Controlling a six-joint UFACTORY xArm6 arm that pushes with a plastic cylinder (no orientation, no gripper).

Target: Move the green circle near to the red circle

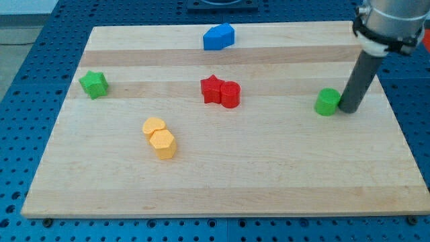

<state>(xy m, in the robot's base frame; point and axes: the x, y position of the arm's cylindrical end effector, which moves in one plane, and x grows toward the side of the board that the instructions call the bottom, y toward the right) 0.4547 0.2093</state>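
Note:
The green circle stands on the wooden board at the view's right. My tip is right beside it, on its right side, touching or nearly touching it. The red circle stands near the board's middle, well to the left of the green circle, and touches a red star on its left.
A green star sits at the view's left. A blue block lies near the top edge. Two yellow blocks sit together at lower left of centre. The board's right edge is close to my tip.

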